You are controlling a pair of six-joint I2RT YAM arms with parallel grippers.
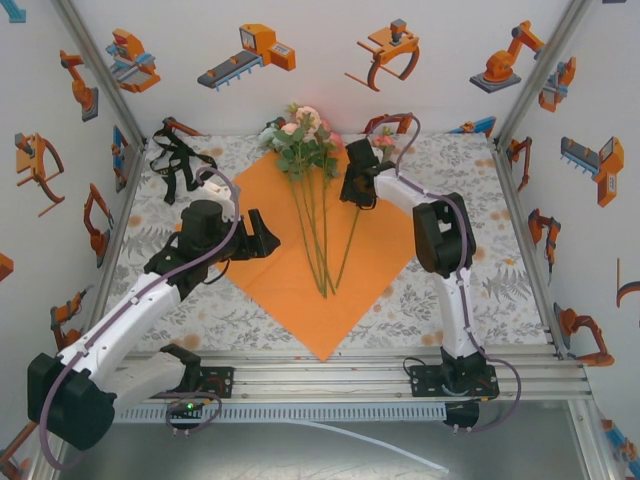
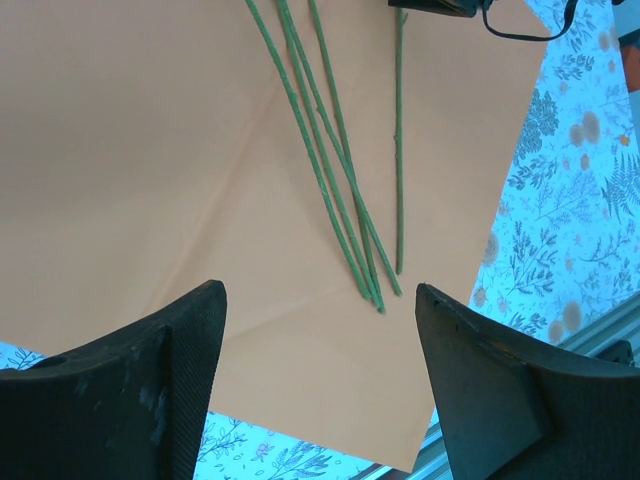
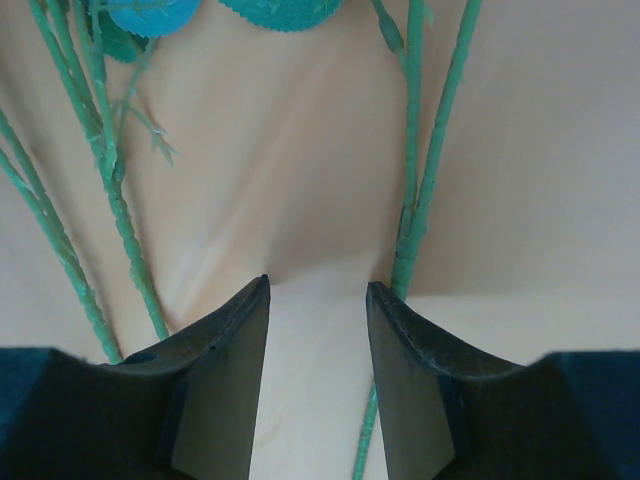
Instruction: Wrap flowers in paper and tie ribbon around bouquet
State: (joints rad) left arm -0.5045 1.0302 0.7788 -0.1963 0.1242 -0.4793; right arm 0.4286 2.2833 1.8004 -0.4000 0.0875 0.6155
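The flowers (image 1: 310,170) lie on the paper (image 1: 290,290), blooms at its far corner. The ribbon (image 1: 178,165) sits beyond the paper's left corner. The left tool (image 2: 320,290) is spread over the paper's left side, and the right tool (image 3: 318,290) is spread among the stems.

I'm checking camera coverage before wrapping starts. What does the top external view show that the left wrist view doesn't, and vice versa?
Top external adds the flowers' blooms at the far end and the ribbon heaped on the table at far left. Left wrist adds a close look at the stem tips beyond the open left gripper. Both show the orange paper and green stems.
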